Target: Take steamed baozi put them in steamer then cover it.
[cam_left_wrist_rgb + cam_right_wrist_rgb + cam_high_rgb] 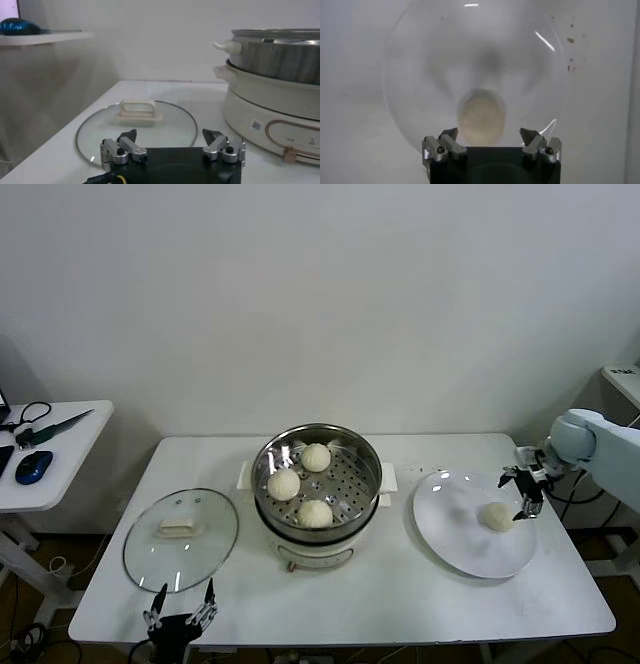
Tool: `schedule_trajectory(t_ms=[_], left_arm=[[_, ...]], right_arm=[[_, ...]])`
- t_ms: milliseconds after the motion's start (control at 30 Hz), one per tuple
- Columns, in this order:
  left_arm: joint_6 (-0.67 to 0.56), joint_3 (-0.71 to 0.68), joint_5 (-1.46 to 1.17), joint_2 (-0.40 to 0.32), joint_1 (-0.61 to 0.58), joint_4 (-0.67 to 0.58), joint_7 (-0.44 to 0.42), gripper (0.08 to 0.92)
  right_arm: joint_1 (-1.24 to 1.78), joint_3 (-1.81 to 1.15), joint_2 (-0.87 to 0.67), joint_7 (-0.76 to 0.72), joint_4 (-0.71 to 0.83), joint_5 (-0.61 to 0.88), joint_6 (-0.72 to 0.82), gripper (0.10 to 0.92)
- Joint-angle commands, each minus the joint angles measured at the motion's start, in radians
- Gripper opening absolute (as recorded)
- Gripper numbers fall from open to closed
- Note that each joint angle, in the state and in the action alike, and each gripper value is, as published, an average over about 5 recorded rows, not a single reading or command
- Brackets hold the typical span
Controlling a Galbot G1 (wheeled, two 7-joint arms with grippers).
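The steamer (366, 452) stands mid-table, a steel basket on a cream pot base (270, 107). Three steamed baozi lie inside it: one at the back (316, 457), one on the left (284, 484), one at the front (315, 513). Another baozi (497, 517) (481, 116) rests on the white plate (450, 529). My right gripper (525, 487) (490, 135) hangs open just above that bun, a finger on each side, not touching it. My left gripper (181, 603) (172, 136) waits open at the table's front edge, just short of the glass lid (215, 529) (170, 125).
The lid lies flat on the table left of the steamer, its cream handle (138, 110) up. A side table (70, 439) at far left holds a blue mouse (33, 467) and scissors. Bare tabletop (400, 594) lies in front of the steamer.
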State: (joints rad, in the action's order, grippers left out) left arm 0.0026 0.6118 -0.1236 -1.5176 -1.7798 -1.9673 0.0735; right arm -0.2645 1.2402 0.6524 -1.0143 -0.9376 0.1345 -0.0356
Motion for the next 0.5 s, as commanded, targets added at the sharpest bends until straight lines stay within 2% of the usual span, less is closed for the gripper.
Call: schedule_trajectory(t_ms=[33, 333, 500], left_arm=[[-0.001, 0.0, 0.003, 0.0, -0.001, 0.001, 0.0, 0.823], [-0.001, 0.003, 0.002, 0.001, -0.003, 0.004, 0.001, 0.823], [-0.001, 0.003, 0.003, 0.002, -0.004, 0.004, 0.002, 0.823]], right_arm=[[0.14, -0.119, 0.07, 0.003, 0.137, -0.042, 0.007, 0.823], [0.151, -0.138, 0.109, 0.014, 0.172, -0.058, 0.005, 0.815], [0.132, -0.132, 0.101, -0.001, 0.15, -0.032, 0.005, 0.723]])
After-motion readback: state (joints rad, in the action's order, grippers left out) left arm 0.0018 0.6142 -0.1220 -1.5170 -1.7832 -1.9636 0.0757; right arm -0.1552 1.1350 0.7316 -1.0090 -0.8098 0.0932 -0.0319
